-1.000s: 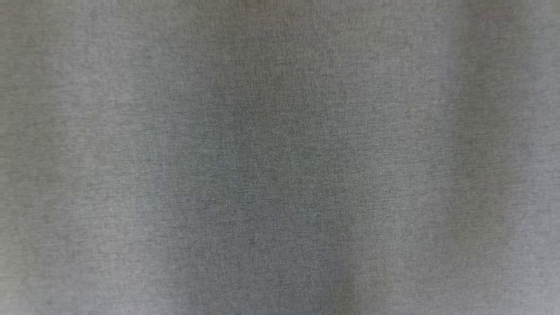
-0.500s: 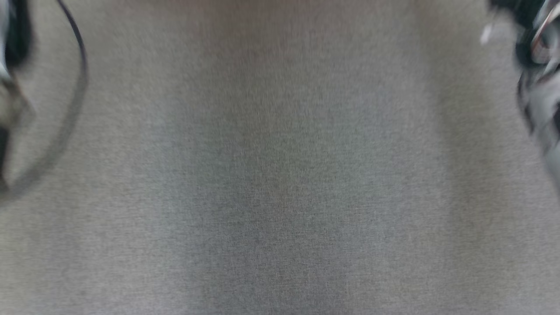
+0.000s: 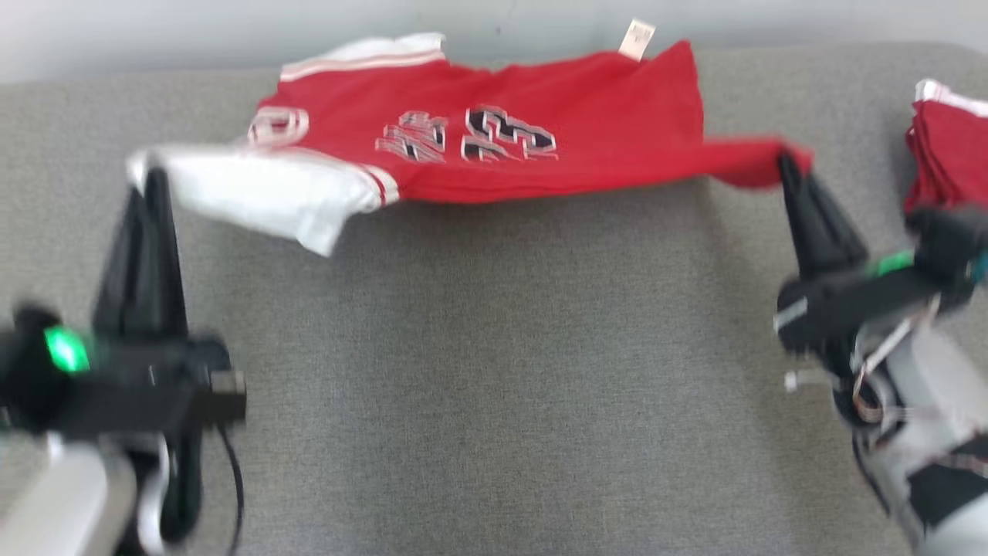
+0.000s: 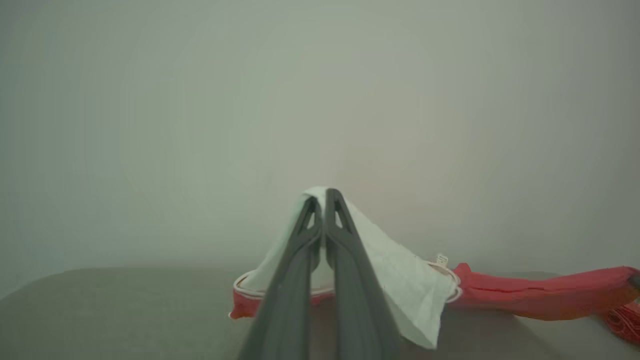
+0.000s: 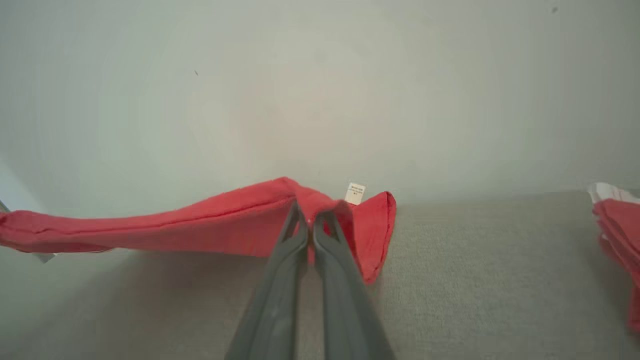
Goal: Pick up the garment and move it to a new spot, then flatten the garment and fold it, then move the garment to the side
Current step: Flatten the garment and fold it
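The garment (image 3: 540,166) hangs stretched just above the worktop's (image 3: 494,401) far edge; my left tool (image 3: 157,181) is pinched on its white sleeve, my right tool (image 3: 787,164) on its red hem; both bites look thin, so tension could pull one corner free and bunch the cloth.

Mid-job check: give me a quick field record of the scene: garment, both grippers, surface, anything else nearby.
garment: red jersey, stretched between both grippers, sagging in the middle
left gripper: jaws shut on the white sleeve
right gripper: jaws shut on a red corner
surface: grey fabric table
garment touching surface: cannot tell
label: white tag at the jersey's far edge
nearby: stack of red garments, robot's right
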Tool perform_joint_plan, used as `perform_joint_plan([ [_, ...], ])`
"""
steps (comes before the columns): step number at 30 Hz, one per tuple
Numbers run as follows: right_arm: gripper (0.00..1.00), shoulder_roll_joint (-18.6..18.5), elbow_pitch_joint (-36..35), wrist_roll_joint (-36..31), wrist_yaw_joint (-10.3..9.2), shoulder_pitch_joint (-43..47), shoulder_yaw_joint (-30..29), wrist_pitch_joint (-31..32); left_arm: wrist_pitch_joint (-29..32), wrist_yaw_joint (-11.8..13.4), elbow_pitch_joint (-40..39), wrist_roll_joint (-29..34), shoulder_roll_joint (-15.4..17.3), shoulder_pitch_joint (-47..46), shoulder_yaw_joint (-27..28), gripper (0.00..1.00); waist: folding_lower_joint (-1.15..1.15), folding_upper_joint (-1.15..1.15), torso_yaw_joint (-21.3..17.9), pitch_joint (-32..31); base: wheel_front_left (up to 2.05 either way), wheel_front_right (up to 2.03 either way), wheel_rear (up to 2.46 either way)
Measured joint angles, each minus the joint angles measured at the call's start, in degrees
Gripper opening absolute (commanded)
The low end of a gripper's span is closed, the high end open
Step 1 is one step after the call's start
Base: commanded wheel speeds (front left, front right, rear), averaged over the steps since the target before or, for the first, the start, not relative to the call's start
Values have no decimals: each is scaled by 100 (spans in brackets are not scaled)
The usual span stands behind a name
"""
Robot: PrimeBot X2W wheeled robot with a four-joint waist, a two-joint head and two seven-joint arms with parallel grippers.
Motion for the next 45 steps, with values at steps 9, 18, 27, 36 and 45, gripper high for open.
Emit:
perform_joint_plan([
  [9, 0, 365, -466, -434, 0, 1868, -847, 231, 0, 108, -332, 87, -888, 2310, 441, 0, 1, 0, -8, -273, 0, 0, 0],
  [18, 0, 761, -622, -935, 0, 3333, -1480, 430, 0, -509, 204, 330, -1761, 3629, 770, 0, 1, 1, 107, -564, 0, 0, 0],
  [27, 0, 1055, -873, -1318, 0, 4031, -1722, 743, 0, -783, 641, 458, -1961, 3977, 690, 0, 1, 1, 155, -754, 0, 0, 0],
  [36, 0, 1148, -1090, -1481, 0, 3870, -1666, 937, 41, -936, 603, 646, -1777, 3590, 784, 0, 2, 2, 37, -798, 0, 0, 0],
  [45, 0, 953, -846, -1428, 0, 3048, -1284, 1285, 458, -1217, 720, 928, -1281, 2701, 660, 0, 2, 2, -161, -715, 0, 0, 0],
])
